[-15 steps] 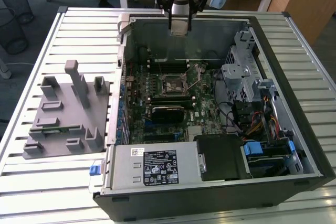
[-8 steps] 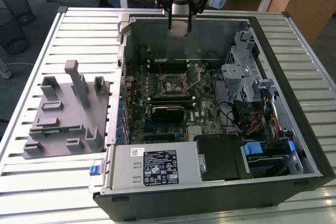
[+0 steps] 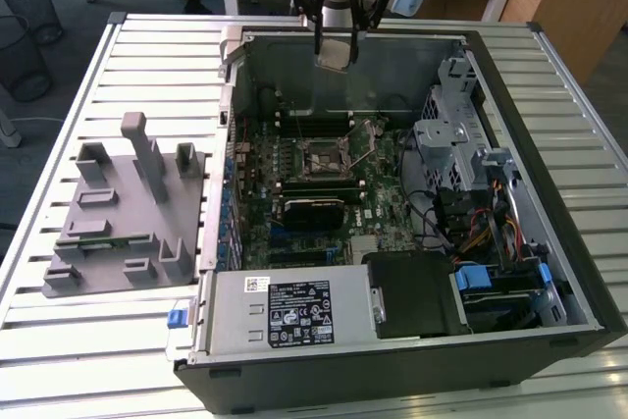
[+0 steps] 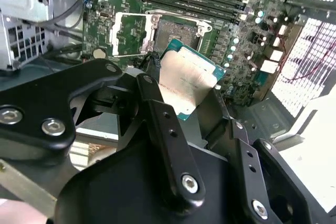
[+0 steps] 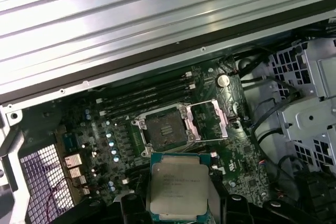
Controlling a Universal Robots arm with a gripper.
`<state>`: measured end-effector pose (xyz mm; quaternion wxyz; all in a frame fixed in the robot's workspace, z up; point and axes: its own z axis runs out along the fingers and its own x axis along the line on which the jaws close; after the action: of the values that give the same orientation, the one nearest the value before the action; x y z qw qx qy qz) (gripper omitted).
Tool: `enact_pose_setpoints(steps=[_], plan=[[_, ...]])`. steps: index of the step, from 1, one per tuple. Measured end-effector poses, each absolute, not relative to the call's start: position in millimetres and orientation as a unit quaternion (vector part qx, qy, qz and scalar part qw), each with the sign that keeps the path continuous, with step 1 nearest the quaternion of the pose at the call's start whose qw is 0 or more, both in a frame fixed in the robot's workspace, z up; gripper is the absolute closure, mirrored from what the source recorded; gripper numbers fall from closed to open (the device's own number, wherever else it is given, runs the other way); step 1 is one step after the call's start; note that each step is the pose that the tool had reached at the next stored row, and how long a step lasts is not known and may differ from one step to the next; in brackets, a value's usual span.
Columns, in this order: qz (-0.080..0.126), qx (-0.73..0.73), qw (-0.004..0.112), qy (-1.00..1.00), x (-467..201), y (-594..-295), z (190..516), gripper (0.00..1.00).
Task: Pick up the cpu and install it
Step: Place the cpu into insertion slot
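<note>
My gripper (image 3: pixel 336 46) hangs above the motherboard of an open computer case (image 3: pixel 510 340), shut on the cpu (image 3: pixel 335 55). The cpu is a flat square chip with a silvery metal top and a pale green edge. Both wrist views show the cpu (image 4: pixel 190 83) (image 5: pixel 177 186) clamped between the black fingers (image 4: pixel 160 114). Below it on the green motherboard (image 3: pixel 378 203) lies the black square socket (image 3: pixel 324 159) (image 5: pixel 164 129) (image 4: pixel 176 34). The socket's metal frame is flipped open beside it and nothing sits in it. The chip hangs well above the board and touches nothing.
A grey printed fixture tray (image 3: pixel 118 213) lies on the slatted metal table (image 3: pixel 98 66) at the exterior view's left of the case. Inside the case are memory slots (image 5: pixel 142 98), a power supply (image 3: pixel 285 311), a drive cage (image 3: pixel 456 134) and cables (image 3: pixel 481 223).
</note>
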<state>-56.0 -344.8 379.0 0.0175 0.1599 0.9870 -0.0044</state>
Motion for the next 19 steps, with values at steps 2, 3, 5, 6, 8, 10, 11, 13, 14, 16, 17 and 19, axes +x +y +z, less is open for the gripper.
enact_pose_setpoints(steps=[2,3,5,6,8,10,11,13,14,16,17,19], plan=[[-0.005,0.171,0.018,0.985,-56.0,-344.5,378.8,0.47],[-0.005,0.177,0.018,0.984,-56.0,-344.4,378.7,0.47],[-0.005,0.188,0.018,0.982,-56.0,-344.0,378.5,0.47],[-0.006,0.194,0.018,0.981,-56.0,-343.9,378.4,0.47],[-0.006,0.205,0.018,0.979,-56.0,-343.6,378.2,0.47],[-0.007,0.215,0.018,0.976,-56.0,-343.2,378.0,0.47],[-0.007,0.22,0.018,0.975,-56.0,-343.1,377.9,0.47],[-0.007,0.23,0.018,0.973,-56.0,-342.7,377.7,0.47],[-0.008,0.235,0.019,0.972,-56.0,-342.5,377.6,0.47],[-0.008,0.244,0.019,0.969,-56.0,-342.2,377.4,0.47],[-0.008,0.249,0.019,0.968,-56.0,-342.1,377.3,0.47],[-0.009,0.259,0.019,0.966,-56.0,-341.7,377.1,0.47]])
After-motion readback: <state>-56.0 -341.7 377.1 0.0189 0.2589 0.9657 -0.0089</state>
